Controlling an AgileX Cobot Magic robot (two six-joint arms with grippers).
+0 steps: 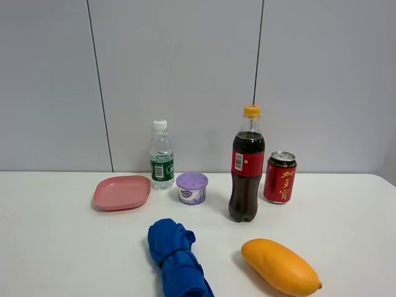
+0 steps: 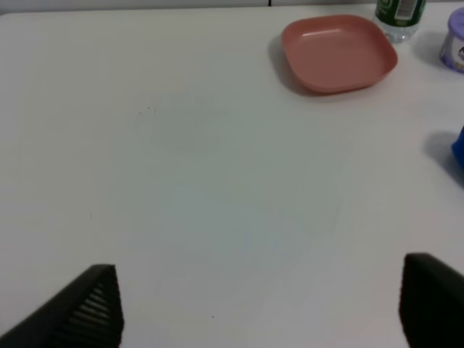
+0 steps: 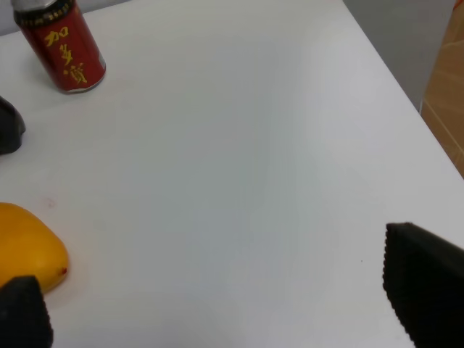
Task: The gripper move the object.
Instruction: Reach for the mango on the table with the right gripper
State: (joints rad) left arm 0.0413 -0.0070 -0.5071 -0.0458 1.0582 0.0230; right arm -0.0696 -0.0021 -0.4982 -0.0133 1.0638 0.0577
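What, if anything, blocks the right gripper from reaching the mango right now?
Probably nothing, so likely yes. The right gripper is open, and the mango lies on the table well below its fingers, with nothing between them. The red can stands farther off.

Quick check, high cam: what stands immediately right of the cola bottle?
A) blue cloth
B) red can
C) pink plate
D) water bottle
B: the red can stands just right of the cola bottle in the high view, with a small gap between them.
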